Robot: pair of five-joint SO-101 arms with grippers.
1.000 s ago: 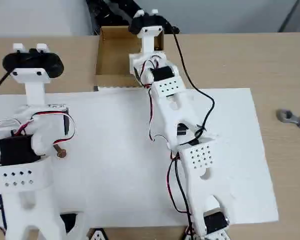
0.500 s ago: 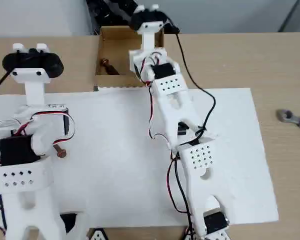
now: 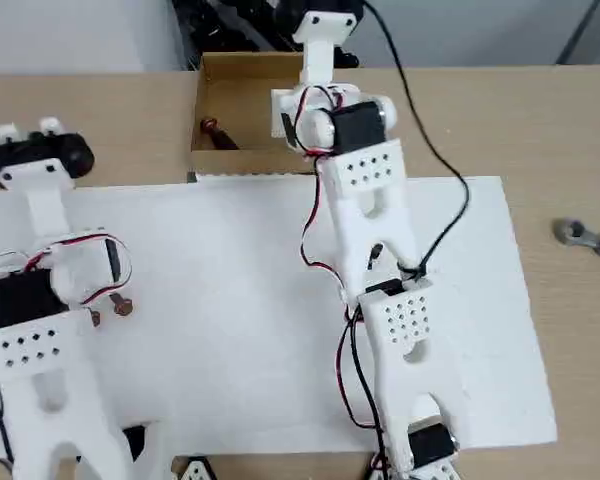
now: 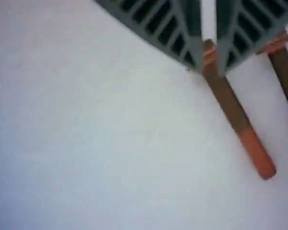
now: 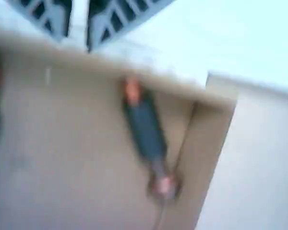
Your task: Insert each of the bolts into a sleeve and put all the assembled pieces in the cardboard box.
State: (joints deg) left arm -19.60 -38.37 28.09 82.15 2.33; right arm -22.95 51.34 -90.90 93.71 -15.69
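Observation:
A copper bolt lies slanted on the white paper, and in the high view the bolt shows just right of the left arm. My left gripper is slightly open over its flanged head end. A second brown rod lies right beside it. The cardboard box stands at the table's back. An assembled piece with a dark sleeve and orange ends lies inside it. My right gripper hangs over the box wall, slightly open and holding nothing, above the assembled piece.
A small metal tool lies on the bare wood at the far right. The right arm stretches across the middle of the paper toward the box. Open paper lies between the two arms.
An assembled piece has appeared in the box that was not visible a second ago. The right arm has swung right, off the box's middle. The left arm has shifted left and toward the front.

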